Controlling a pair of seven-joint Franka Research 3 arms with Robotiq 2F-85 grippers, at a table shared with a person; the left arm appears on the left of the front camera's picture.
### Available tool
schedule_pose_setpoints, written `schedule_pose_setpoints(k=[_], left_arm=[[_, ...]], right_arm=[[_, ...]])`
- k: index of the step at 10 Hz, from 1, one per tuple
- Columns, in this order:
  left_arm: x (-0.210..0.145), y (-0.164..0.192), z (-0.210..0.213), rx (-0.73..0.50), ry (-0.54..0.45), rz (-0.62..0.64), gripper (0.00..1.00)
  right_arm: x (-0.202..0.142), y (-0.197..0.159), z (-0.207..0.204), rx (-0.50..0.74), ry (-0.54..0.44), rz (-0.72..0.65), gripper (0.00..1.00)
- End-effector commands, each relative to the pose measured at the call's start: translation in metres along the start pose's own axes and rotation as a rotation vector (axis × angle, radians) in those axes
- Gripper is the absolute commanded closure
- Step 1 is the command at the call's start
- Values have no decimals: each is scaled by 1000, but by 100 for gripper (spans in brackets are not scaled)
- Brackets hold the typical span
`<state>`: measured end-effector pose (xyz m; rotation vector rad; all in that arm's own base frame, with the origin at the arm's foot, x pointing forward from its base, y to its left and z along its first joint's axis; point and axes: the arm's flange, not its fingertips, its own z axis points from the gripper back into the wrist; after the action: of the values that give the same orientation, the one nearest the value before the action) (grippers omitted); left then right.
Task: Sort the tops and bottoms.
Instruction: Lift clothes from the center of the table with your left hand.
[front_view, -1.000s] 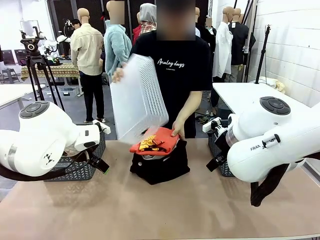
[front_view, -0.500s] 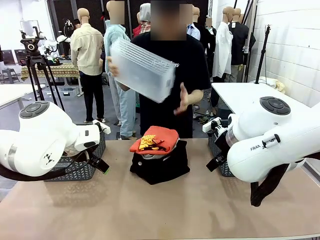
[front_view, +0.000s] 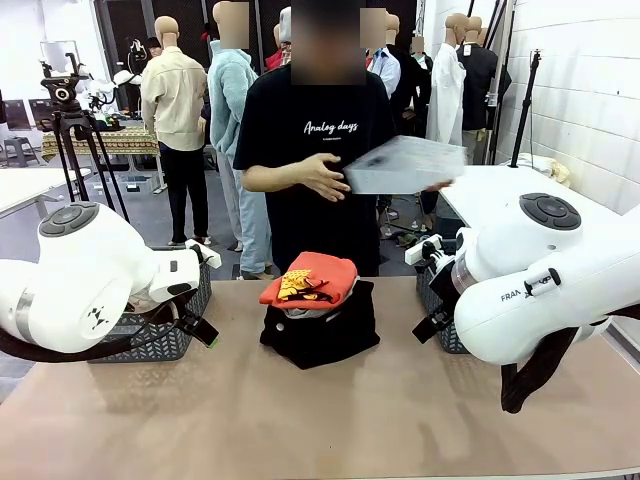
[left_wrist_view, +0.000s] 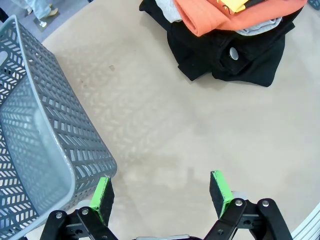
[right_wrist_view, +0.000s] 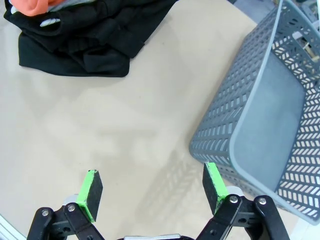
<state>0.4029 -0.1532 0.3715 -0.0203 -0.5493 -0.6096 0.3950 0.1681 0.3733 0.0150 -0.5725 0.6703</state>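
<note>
A pile of clothes lies at the table's far middle. The red-orange top (front_view: 312, 280) with yellow patches is uppermost, and a pale grey top (left_wrist_view: 256, 28) peeks out beneath it. Under both lie the black bottoms (front_view: 322, 330), one with a small white button (left_wrist_view: 233, 53). In the left wrist view my left gripper (left_wrist_view: 162, 192) hangs open over bare table beside a grey basket. My right gripper (right_wrist_view: 152, 189) is open too, above the table next to the other basket. The bottoms (right_wrist_view: 85, 37) lie well ahead of it.
A grey mesh basket (front_view: 180, 335) stands at the table's left behind my left arm, another (front_view: 440, 320) at the right. The person (front_view: 315, 150) stands behind the pile holding a clear plastic bin (front_view: 400, 165) level, off to the right. The near table is bare.
The person has lifted the clear bin off the pile and swung it from the left to the right side, now flat. The clothes pile and both arms have stayed still.
</note>
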Motion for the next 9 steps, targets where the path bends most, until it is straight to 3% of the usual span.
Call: schedule_pose_setpoints(k=[1, 9], left_arm=[[0, 2, 0, 0, 0, 4, 0], [0, 2, 0, 0, 0, 4, 0]], right_arm=[[0, 0, 0, 1, 0, -4, 0], [0, 0, 0, 1, 0, -4, 0]])
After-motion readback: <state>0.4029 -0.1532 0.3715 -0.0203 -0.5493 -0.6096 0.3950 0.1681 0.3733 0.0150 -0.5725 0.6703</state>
